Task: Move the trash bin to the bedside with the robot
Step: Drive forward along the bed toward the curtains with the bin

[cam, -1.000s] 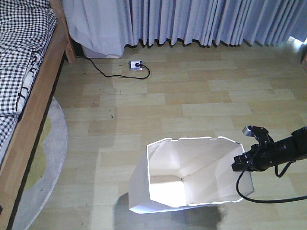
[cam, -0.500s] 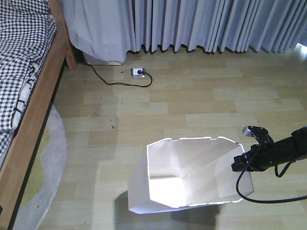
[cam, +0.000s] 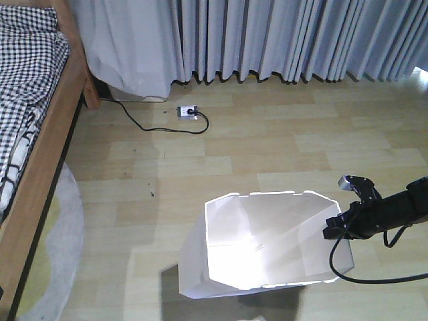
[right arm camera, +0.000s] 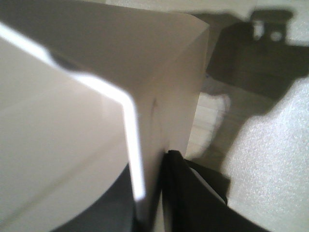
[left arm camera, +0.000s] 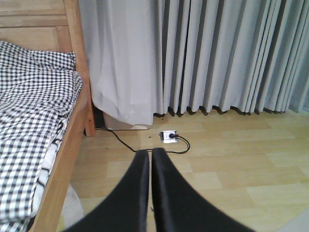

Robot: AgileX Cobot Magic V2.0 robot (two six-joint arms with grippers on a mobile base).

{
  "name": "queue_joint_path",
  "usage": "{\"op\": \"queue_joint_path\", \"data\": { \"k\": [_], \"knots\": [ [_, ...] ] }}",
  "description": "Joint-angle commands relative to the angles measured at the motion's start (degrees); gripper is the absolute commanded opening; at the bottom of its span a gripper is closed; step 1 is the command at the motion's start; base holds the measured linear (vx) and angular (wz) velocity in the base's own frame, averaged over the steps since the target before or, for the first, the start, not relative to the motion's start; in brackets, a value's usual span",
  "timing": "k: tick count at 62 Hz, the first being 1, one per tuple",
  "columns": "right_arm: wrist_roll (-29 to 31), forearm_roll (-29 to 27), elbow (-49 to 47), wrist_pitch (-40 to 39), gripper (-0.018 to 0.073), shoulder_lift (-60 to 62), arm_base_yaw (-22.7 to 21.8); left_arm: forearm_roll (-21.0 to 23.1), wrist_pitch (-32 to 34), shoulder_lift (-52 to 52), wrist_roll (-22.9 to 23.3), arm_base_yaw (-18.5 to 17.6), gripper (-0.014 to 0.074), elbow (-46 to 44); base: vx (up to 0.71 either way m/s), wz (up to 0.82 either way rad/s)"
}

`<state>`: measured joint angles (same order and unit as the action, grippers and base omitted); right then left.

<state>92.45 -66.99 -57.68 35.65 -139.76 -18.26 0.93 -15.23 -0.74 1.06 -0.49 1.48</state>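
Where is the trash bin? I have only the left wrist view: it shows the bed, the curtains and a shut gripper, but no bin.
Observer: In the front view, the trash bin is over the wooden floor, to the right of the bed frame and apart from it.
Operator: Does an arm hold it?
Observer: Yes. The right gripper is at its right rim, and the right wrist view shows it shut on the wall.
Operator: Is anything inside?
Observer: No, the front view shows only bare white walls inside.
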Motion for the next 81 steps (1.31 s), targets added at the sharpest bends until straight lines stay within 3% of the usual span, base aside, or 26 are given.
{"op": "queue_joint_path", "data": {
  "k": [1,81],
  "knots": [
    [0.1,-3.1,-0.4,13.6,-0.0006,4.3,-0.2,0.1,4.0,-0.8,0.3,-0.3,-0.0006,1.1,0.19,-0.03],
    [0.1,-3.1,-0.4,13.6,-0.0006,4.3,-0.2,0.1,4.0,-0.8,0.3,-0.3,-0.0006,1.1,0.21,0.02]
  ]
}}
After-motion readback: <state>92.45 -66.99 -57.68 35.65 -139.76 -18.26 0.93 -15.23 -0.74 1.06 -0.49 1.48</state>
